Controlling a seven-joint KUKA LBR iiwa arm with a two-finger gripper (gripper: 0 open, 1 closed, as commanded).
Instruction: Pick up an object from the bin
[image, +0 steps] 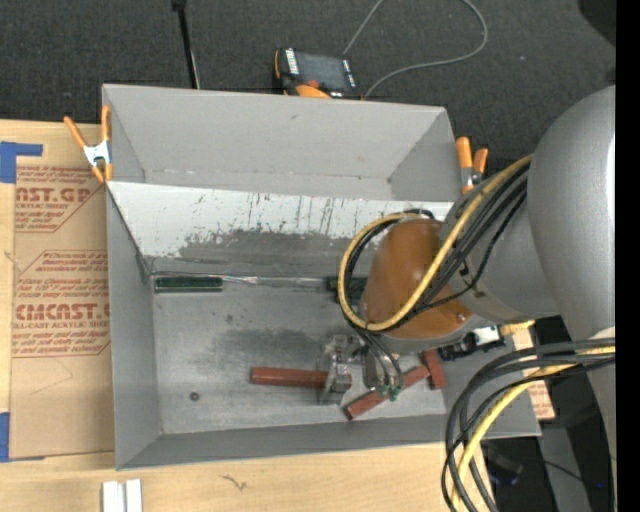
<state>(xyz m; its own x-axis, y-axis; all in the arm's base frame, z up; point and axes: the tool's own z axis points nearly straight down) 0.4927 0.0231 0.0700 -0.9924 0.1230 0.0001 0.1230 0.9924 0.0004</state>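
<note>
A red-brown bar (285, 377) lies flat on the floor of the bin (180, 340), near the front wall and a little right of the middle. Its right end runs in under the hand (345, 376), which hangs low there. I cannot tell whether the hand touches the bar, nor whether it is open or closed, since the wrist and its cables mask it. Just beside the hand, toward the front wall, lies a shorter red-brown piece (363, 403), tilted, and another (432, 372) lies to the right under the arm. Well apart, along the back of the floor, lies a long tool with a dark green handle (188, 284). By my judgement the hand is placed at the bar but nothing is lifted. The bar rests on the floor, so the grip and the lift are left to do.
</note>
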